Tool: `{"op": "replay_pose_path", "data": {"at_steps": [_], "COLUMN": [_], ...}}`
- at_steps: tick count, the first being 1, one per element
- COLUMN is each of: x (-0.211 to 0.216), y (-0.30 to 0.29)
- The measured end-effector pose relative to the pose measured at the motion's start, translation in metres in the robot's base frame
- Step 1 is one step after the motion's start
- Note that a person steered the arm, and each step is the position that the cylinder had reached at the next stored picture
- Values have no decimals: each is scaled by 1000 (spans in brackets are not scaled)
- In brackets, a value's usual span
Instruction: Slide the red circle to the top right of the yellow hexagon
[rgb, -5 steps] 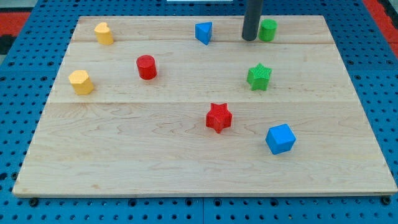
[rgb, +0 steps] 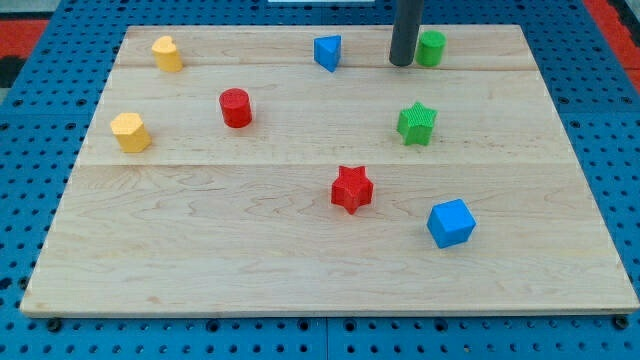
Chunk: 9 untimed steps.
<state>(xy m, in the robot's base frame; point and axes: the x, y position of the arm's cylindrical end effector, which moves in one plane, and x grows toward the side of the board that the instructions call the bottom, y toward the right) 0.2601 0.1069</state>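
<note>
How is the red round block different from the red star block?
The red circle has a smooth round outline, while the red star has pointy arms. The red circle sits toward the view's top left, near the yellow hexagon; the red star sits lower, near the board's middle, beside the blue cube. Both are red, stand flat on the wooden board, and lie far from my tip.

My tip (rgb: 401, 63) stood near the view's top of the wooden bench (rgb: 200, 250), just left of the green cylinder (rgb: 431, 47) and right of the blue triangle (rgb: 327, 52). The red circle (rgb: 235, 107) lay well apart, right of the yellow hexagon (rgb: 130, 132) and slightly above it. The red star (rgb: 351, 189) sat near the middle.
</note>
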Motion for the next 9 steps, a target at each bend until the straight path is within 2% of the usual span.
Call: {"op": "replay_pose_path", "data": {"at_steps": [1,3,4,5,7,8,9], "x": [-18,27,27,43,92,107,99], "y": [2,-29,-65,-125,-264,-276,-290]}}
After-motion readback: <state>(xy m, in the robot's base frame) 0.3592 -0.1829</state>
